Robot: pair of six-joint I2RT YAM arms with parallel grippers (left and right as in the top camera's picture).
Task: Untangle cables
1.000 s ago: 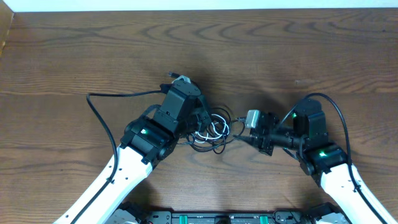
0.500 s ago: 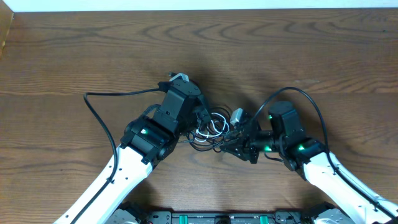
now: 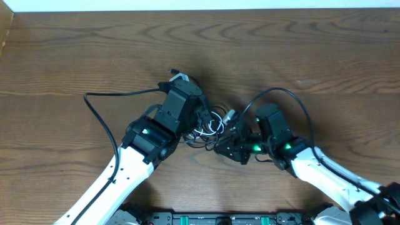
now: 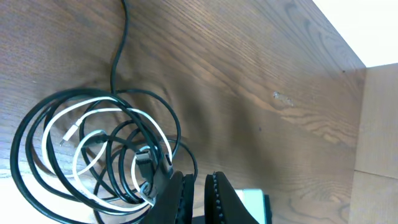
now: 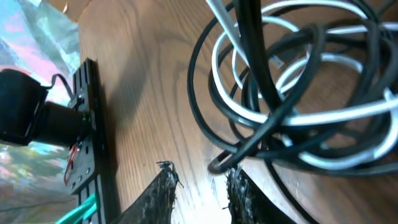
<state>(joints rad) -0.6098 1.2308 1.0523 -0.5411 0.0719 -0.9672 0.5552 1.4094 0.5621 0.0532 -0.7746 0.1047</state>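
Observation:
The cables (image 3: 211,128) lie as one tangle of black loops and a white cord on the wooden table, between my two arms. In the left wrist view the cables (image 4: 93,149) sit just left of my left gripper (image 4: 199,190). Its jaws stand shut with only a thin slit and nothing seen between them, and a small plug (image 4: 146,158) rests against the outside of the left finger. My right gripper (image 5: 199,183) is open at the tangle's near edge with bare wood between its fingers. A black loop (image 5: 219,163) lies at the tip of the right finger (image 5: 241,186).
My left gripper (image 3: 201,115) and right gripper (image 3: 226,132) crowd the tangle from both sides. Thick black arm cables arc at the left (image 3: 94,112) and right (image 3: 281,94). A black rail with green parts (image 5: 84,143) runs along the table's near edge.
My right arm has swung left across the table up to the tangle, and its jaws have narrowed. The left arm and the tangle have stayed about where they were.

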